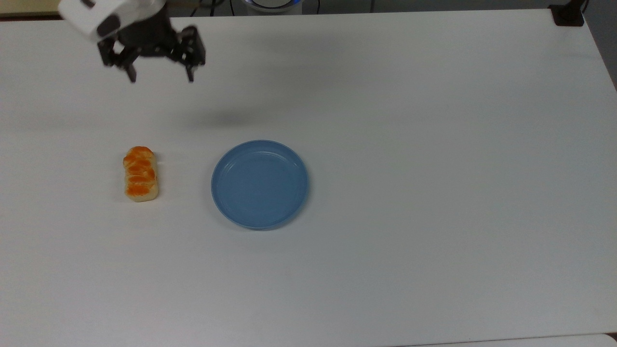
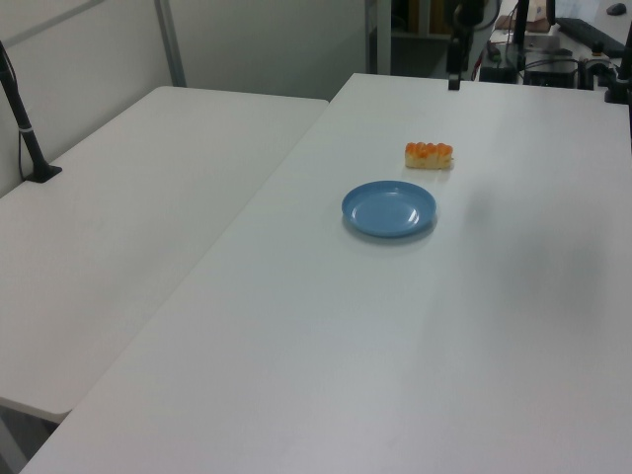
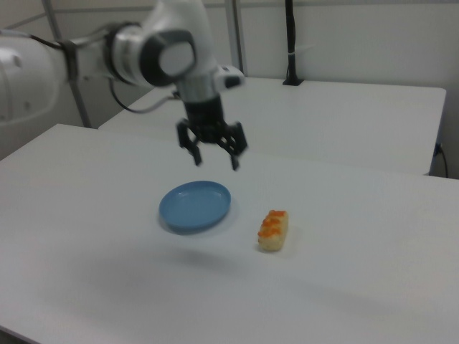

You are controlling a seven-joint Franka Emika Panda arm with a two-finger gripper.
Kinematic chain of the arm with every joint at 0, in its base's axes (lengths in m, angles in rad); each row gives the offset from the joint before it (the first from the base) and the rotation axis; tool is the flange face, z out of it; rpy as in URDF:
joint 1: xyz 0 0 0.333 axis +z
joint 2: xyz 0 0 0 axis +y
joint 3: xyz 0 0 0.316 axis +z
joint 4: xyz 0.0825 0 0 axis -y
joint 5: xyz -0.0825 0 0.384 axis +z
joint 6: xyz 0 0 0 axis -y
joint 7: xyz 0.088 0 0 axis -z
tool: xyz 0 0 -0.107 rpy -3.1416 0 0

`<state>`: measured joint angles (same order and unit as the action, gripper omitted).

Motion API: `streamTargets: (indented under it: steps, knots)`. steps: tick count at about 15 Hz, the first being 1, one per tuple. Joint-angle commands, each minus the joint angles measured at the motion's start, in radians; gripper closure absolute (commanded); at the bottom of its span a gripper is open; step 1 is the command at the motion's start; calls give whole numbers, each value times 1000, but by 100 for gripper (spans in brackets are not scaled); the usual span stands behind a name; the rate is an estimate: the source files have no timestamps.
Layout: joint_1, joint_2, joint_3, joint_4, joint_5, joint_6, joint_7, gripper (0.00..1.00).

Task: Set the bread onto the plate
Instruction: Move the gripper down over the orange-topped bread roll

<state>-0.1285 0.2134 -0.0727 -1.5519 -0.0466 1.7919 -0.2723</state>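
Note:
The bread [image 1: 140,174], a small loaf with an orange-brown segmented top, lies on the white table at the top view's left; it also appears in the left view [image 2: 429,155] and the right view [image 3: 273,229]. The round light-blue plate [image 1: 260,183] sits to its right with nothing on it, and is seen again as the plate [image 2: 389,208] and the plate [image 3: 195,206]. My gripper [image 1: 160,76] hangs open above the table, behind the bread and well above it; the right view shows the gripper [image 3: 216,162] above the plate's far side.
A second white table [image 2: 128,217] adjoins at the left view's left. A black post base [image 1: 568,14] stands at the top view's far right corner. The arm's white body [image 3: 107,57] reaches in from the right view's left.

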Motion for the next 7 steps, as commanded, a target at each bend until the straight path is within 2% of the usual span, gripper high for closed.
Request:
streamTargets:
  steps: [1,7]
  knots:
    - [-42,119,-5,-7,-24,154,-48,0]
    - [-82,260,-7,-7,-42,300,-90,0]
